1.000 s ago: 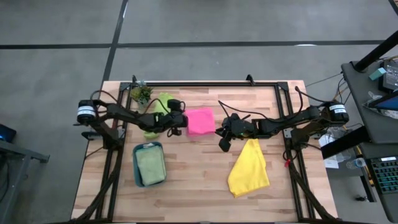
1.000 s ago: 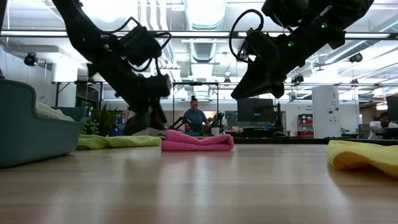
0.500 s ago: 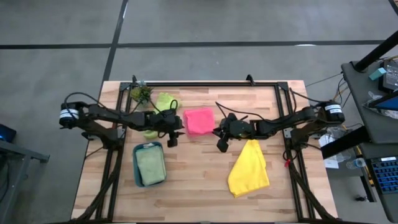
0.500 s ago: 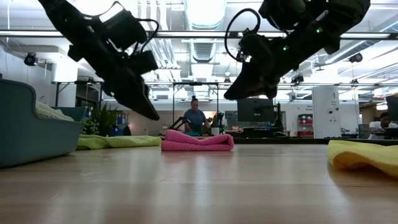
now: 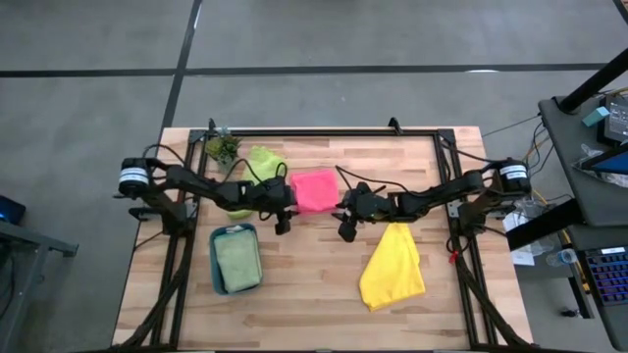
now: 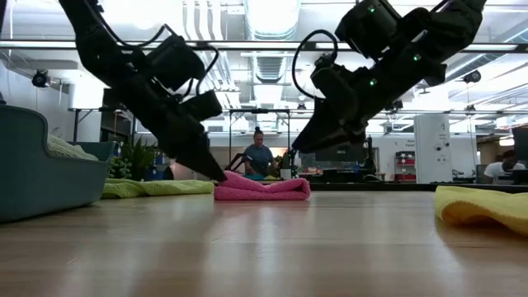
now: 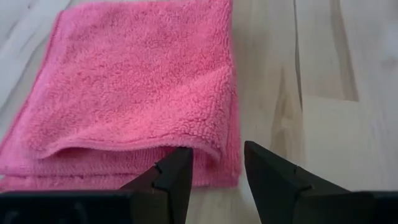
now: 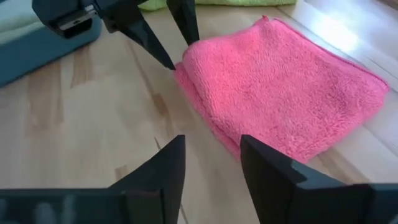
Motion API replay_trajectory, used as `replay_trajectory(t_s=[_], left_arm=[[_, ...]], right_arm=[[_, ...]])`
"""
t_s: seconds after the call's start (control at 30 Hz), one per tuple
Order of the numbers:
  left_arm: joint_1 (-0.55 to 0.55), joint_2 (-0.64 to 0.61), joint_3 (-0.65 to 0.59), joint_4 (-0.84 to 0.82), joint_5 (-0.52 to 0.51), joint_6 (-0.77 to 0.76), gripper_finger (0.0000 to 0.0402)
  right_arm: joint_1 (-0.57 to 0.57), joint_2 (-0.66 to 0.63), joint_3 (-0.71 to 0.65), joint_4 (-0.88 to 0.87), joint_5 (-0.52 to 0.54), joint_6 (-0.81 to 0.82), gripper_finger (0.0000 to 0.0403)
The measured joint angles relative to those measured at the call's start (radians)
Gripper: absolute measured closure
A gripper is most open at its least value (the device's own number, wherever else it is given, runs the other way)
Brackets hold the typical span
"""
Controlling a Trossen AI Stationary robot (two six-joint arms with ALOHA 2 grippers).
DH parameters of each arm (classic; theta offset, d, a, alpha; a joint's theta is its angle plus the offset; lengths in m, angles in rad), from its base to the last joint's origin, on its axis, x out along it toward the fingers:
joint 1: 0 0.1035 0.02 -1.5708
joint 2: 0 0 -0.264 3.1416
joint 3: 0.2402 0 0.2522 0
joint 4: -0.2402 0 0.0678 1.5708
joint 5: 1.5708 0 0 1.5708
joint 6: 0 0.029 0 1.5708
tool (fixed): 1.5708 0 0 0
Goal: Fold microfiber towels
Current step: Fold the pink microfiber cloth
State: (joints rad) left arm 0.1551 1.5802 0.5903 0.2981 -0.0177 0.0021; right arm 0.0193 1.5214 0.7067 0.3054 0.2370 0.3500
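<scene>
The table (image 5: 314,294) carries the whole job, and the towels sit scattered across it. The yellow towel (image 5: 392,265) lies loose and unfolded near the right edge, well apart from the action, likely waiting its turn. The teal tray (image 5: 235,260) at the left front holds a pale sage towel (image 5: 237,263), folded and stowed, so that one looks finished. The lime green towel (image 5: 263,160) sits at the back beside the small potted plant (image 5: 222,147).

Centre stage is the pink towel (image 5: 316,189), folded into a neat square. Both arms close in on it from opposite sides. The left gripper (image 5: 282,218) comes down at its left front corner, the right gripper (image 5: 345,224) at its right front corner, probably to take the near edge together for another fold.

The overhead cannot show jaw width; the wrist views can. The left wrist camera shows the left gripper's fingers (image 7: 177,177) parted narrowly, straddling the lifted top layer's edge, holding nothing. The right wrist camera shows its fingers (image 8: 171,165) parted too, empty, just short of the cloth. The low view adds height: the left tip is almost on the table, the right one clear above.
</scene>
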Motion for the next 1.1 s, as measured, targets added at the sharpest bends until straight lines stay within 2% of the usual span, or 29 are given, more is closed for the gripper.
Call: replay_trajectory(t_s=[0.23,0.33,0.47,0.53,0.7,0.9,1.1], left_arm=[[0.000,-0.005,-0.001,0.032,-0.001,0.007,0.0283],[0.000,-0.007,-0.002,0.037,-0.001,0.011,0.0312],[0.000,-0.006,-0.002,0.034,-0.001,0.010,0.0379],[0.000,-0.009,-0.002,0.034,-0.001,0.009,0.0394],[0.000,-0.042,-0.005,0.026,0.009,0.012,0.0400],[-0.008,-0.089,-0.008,-0.058,0.019,0.031,0.0401],[-0.014,-0.119,-0.009,-0.170,0.021,0.031,0.0401]], right_arm=[[0.000,0.056,0.000,0.027,0.040,-0.011,0.0253],[0.000,0.092,0.000,0.025,0.090,-0.032,0.0259],[0.000,0.123,0.000,0.029,0.123,-0.076,0.0273],[0.000,0.138,0.000,0.036,0.131,-0.088,0.0282],[-0.003,0.162,0.000,0.085,0.132,-0.105,0.0316],[-0.017,0.190,0.000,0.130,0.132,-0.119,0.0385],[-0.017,0.182,0.001,0.124,0.133,-0.118,0.0394]])
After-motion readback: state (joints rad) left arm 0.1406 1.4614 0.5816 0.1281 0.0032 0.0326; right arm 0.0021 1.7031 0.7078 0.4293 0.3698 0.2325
